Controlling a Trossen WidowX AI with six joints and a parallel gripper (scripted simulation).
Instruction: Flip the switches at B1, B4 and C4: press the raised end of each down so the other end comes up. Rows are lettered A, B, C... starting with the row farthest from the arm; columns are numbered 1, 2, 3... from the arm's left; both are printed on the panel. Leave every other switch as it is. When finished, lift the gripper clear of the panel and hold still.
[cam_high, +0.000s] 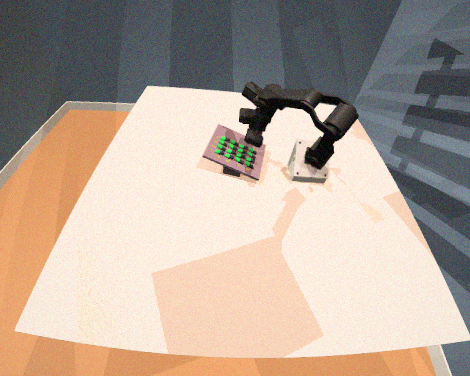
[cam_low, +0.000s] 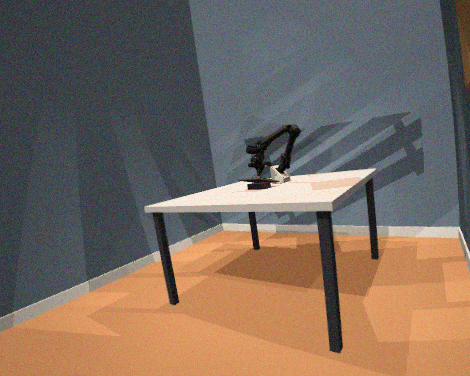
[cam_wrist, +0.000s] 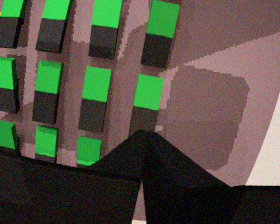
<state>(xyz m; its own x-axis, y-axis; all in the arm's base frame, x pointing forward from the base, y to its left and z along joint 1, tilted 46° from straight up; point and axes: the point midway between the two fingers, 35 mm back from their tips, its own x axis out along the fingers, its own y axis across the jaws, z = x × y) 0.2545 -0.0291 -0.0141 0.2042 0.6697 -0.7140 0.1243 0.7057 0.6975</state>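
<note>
The mauve panel (cam_high: 220, 129) (cam_wrist: 212, 30) (cam_low: 243, 180) carries rows of rocker switches with green and black halves. My gripper (cam_high: 254, 143) (cam_low: 259, 173) (cam_wrist: 145, 140) is shut and empty, low over the panel. In the wrist view its tips overlap the black end of a switch (cam_wrist: 148, 92) in the rightmost visible column; whether they touch it cannot be told. Another switch (cam_wrist: 160, 35) of that column shows fully above it. The fingers hide the part of the panel below. Printed letters and numbers are not readable, and which ends are raised is hard to tell.
The panel sits on a dark support (cam_high: 231, 171) (cam_low: 259, 185) on the white table (cam_high: 200, 225) (cam_low: 210, 200). The arm's pale base (cam_high: 309, 177) (cam_low: 279, 175) stands beside the panel, with the arm arching over between them. Shadows cross the panel and table.
</note>
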